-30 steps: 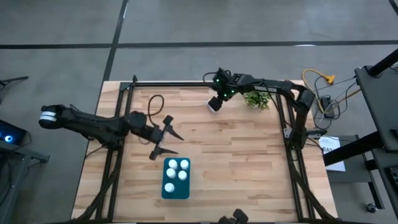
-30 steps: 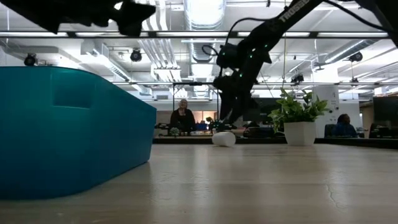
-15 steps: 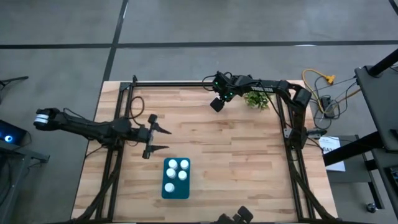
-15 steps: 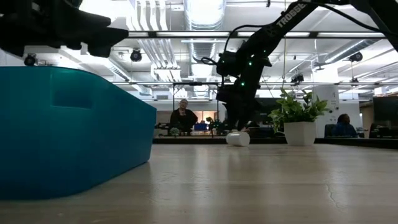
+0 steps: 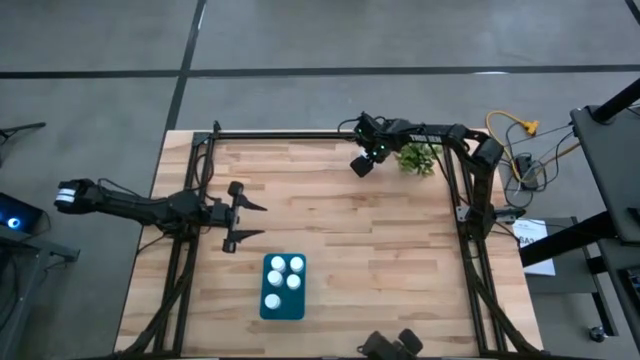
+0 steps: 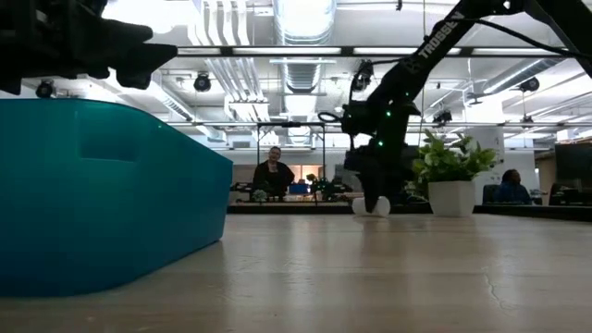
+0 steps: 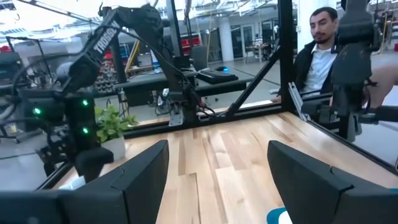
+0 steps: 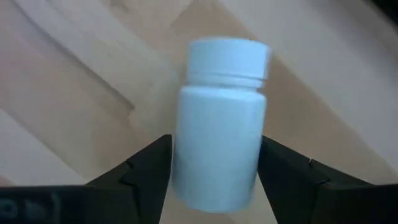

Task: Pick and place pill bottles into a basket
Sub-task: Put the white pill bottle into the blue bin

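Two dark jointed arms w/ green LEDs, white lettering, black pincers.

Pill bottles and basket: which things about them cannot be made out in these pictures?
- High view: the sixth pill bottle is mostly hidden under the right hand.
- Low view: the basket is cut off by the left edge, and its wall hides everything inside it.
- High view: the five bottles in the basket are too small to show any label.

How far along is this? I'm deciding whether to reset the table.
Done: five pill bottles stand in the basket. In hand: the right claw is closing on the sixth bottle near the plant. Left to do: carry it to the basket. The left claw waits open.
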Available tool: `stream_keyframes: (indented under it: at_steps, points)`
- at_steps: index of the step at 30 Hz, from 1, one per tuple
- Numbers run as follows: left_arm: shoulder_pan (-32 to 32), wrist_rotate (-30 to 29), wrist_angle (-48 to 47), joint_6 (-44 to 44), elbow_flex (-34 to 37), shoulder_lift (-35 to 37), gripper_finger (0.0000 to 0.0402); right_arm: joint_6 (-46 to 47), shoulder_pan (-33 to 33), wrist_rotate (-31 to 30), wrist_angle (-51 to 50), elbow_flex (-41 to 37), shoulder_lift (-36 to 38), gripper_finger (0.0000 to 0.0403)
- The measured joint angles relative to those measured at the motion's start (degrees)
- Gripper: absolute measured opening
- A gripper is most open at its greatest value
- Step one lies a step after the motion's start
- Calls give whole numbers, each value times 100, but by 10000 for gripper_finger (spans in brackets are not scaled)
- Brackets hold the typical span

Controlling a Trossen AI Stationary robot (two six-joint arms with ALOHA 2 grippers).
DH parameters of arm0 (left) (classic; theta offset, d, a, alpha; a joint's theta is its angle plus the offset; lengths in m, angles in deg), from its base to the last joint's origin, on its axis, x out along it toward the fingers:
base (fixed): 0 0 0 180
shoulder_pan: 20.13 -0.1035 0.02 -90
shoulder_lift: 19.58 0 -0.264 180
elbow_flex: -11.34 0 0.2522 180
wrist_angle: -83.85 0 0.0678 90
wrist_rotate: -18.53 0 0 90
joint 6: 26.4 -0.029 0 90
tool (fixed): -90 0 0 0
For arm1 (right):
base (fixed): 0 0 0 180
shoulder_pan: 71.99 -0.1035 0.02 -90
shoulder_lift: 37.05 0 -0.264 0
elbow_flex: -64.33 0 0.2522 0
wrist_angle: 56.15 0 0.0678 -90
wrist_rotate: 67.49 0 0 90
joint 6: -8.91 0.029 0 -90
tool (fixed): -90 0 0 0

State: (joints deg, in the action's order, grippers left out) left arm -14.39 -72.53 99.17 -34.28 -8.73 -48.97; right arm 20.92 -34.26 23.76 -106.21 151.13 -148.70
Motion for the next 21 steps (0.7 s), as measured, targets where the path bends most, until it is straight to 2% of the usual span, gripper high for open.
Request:
stream_keyframes:
  at_steps: [4,9,15,21]
  points:
    - [0,-4,1,0,-6,36,256,-127,2,9,119,-170,0,198]
    - [0,-24,-2,0,-6,-22,256,-310,2,26,248,-207,2,151]
    - [0,-116,-11,0,-9,-56,256,-620,-121,9,225,-153,21,151]
    - [0,-125,-19,0,-9,-48,256,-1365,-603,162,583,-110,245,151]
